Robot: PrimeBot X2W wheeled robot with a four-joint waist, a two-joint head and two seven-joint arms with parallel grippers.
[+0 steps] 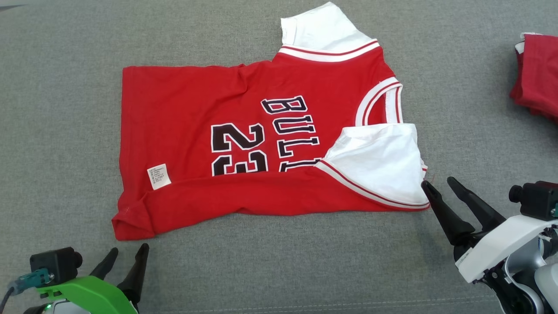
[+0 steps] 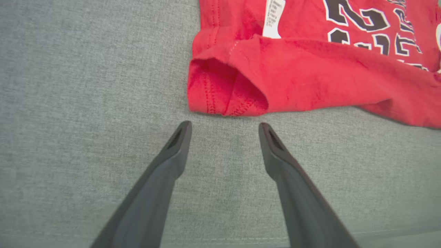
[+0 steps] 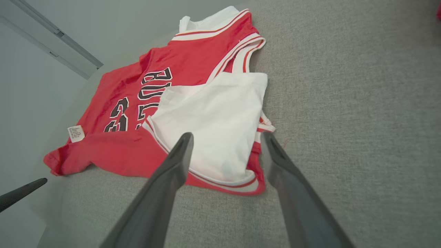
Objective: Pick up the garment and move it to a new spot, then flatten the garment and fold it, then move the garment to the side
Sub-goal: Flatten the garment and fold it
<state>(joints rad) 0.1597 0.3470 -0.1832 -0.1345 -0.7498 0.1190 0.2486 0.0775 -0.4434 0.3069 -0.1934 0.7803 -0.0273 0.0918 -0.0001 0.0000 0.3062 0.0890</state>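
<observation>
The garment [image 1: 187, 113] is a red jersey with black lettering and a number 23 [image 1: 239, 148] outlined in white, white sleeves [image 1: 379, 161] edged in red-and-white striped trim, and a small white label [image 1: 158, 176] with tiny dark print. The desk [image 1: 65, 131] is a plain mottled grey weave, and the cloth pile [image 1: 538, 74] at its edge is darker red with a bit of white. The left tool [image 1: 129, 247] is black on a bright green shell, and the right tool [image 1: 437, 181] is black on a white shell.

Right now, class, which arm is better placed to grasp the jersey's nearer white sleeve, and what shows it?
Right. The right gripper hangs open right at the edge of the white sleeve, while the left gripper, also open, sits by the hem corner at the jersey's opposite end.
</observation>
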